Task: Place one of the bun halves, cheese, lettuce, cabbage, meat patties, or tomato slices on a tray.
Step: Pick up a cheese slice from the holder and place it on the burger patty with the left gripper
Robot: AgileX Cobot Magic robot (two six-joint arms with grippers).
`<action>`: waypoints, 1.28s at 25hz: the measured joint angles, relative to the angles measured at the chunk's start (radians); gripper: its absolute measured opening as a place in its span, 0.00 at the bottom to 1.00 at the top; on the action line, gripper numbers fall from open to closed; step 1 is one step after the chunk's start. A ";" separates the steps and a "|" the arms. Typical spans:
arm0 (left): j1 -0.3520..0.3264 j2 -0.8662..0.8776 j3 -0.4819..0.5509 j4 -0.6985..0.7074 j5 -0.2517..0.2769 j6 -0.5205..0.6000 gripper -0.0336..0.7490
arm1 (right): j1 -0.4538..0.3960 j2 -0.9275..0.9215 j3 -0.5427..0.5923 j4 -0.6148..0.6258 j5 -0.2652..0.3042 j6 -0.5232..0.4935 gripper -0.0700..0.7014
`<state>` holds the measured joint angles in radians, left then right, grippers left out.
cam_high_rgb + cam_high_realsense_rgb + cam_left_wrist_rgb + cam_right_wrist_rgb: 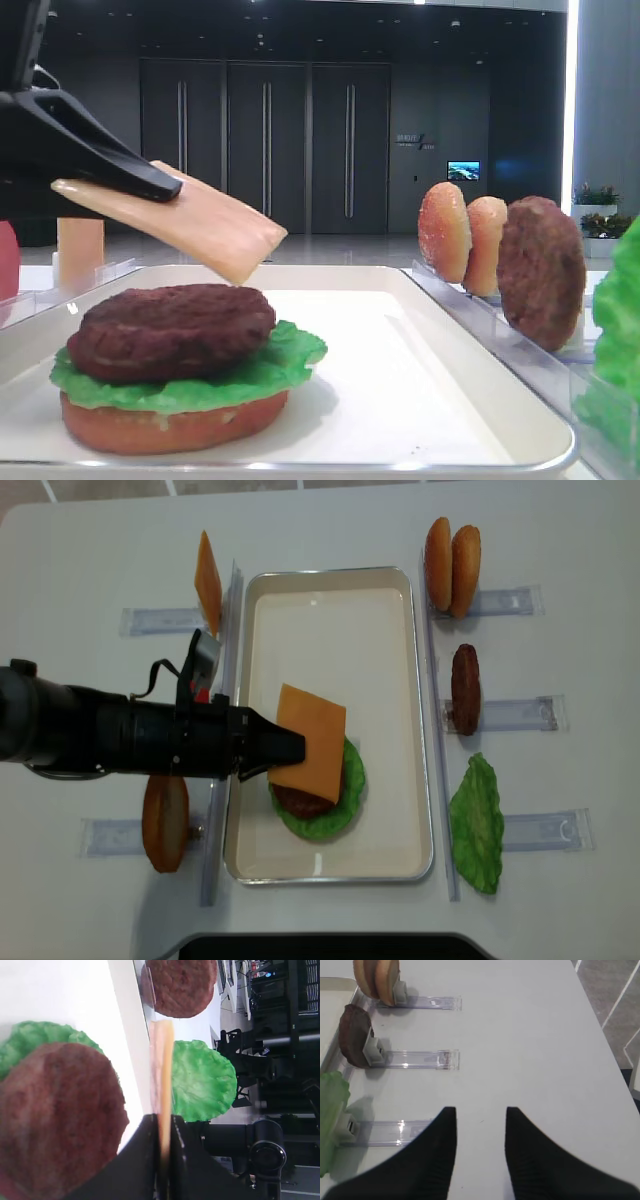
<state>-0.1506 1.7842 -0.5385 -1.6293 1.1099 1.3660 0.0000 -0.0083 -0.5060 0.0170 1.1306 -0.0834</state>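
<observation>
My left gripper (285, 748) is shut on a pale orange cheese slice (310, 738), gripping its near edge. The slice hangs tilted just above a stack on the white tray (390, 660). That stack is a bun half (170, 425) at the bottom, green lettuce (290, 355) on it and a dark meat patty (170, 330) on top. In the left wrist view the cheese (164, 1060) runs edge-on between the black fingers (150, 1160). My right gripper (480, 1115) is open over bare white table with nothing between its fingers.
Clear racks right of the tray hold two bun halves (452, 565), a patty (465, 688) and a lettuce leaf (478, 825). Left racks hold a second cheese slice (208, 580) and a brown bun half (165, 822). The left arm (90, 730) lies across the left racks.
</observation>
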 joint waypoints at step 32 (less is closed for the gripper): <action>0.000 0.000 0.000 0.044 -0.027 -0.045 0.37 | 0.000 0.000 0.000 0.000 0.000 0.000 0.39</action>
<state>-0.1506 1.7842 -0.5385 -1.5854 1.0832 1.3213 0.0000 -0.0083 -0.5060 0.0170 1.1306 -0.0834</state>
